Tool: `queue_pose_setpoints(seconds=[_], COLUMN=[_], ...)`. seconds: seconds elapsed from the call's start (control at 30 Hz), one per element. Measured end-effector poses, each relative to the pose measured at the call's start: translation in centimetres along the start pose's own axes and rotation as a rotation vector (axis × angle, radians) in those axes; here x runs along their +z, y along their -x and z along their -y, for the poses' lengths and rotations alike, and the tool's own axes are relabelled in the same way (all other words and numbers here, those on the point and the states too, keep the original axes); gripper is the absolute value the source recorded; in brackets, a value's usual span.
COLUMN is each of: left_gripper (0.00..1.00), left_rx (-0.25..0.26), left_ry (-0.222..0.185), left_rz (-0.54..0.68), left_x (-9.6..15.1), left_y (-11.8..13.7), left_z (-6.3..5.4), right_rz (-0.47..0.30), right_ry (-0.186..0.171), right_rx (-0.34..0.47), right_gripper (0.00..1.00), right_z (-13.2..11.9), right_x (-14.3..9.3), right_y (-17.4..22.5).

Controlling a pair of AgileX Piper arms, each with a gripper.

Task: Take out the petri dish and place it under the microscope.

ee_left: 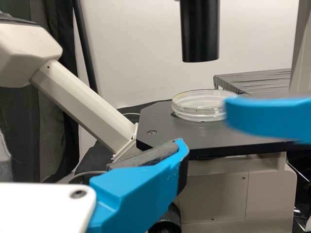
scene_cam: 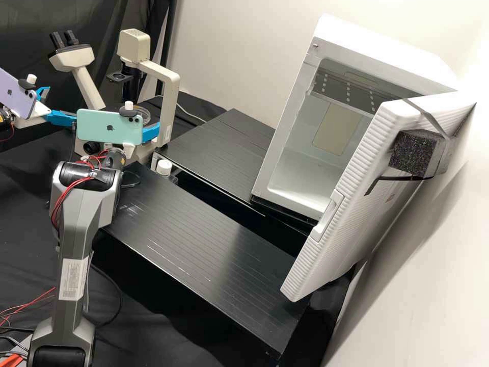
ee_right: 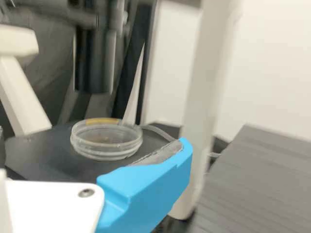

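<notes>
The near arm (scene_cam: 79, 219) bore a label (scene_cam: 74, 278), unreadable. Toward ten o'clock, the right hand (ee_right: 183, 146) and left hand (ee_left: 181, 146) were both spread. Beyond, the petri dish (ee_left: 194, 114) sat on the microscope stage (ee_left: 214, 141); finishing well meant centring gently, then backing off level.

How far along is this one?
Placement looks done: the petri dish rests on the black stage, below the dark tube. The cabinet door stands open. Nothing grips the dish, and the left hand is open and empty. Perhaps only backing away remains; exact centring I can't judge.
</notes>
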Motion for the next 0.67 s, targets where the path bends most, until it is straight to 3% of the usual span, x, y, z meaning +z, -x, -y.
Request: queue_pose_setpoints(seconds=[0.1, 0.23, 0.4, 0.67], left_gripper=[1.0, 1.0, 1.0, 1.0], left_rx=[0.0, 0.0, 0.0, 0.0], left_ry=[0.0, 0.0, 0.0, 0.0], left_rz=[0.0, 0.0, 0.0, 0.0], left_x=[0.0, 0.0, 0.0, 0.0], left_y=[0.0, 0.0, 0.0, 0.0], left_z=[0.0, 0.0, 0.0, 0.0], right_rz=[-0.014, -0.027, 0.0, 0.03], right_ry=[0.037, 0.044, 0.059, -0.006], right_rx=[0.059, 0.134, 0.101, 0.006], right_gripper=[1.0, 1.0, 1.0, 1.0], right_z=[-0.6, -1.2, -1.1, -1.0], right_x=[0.1, 0.0, 0.5, 2.0], right_y=[2.7, 6.2, 9.8, 14.7])
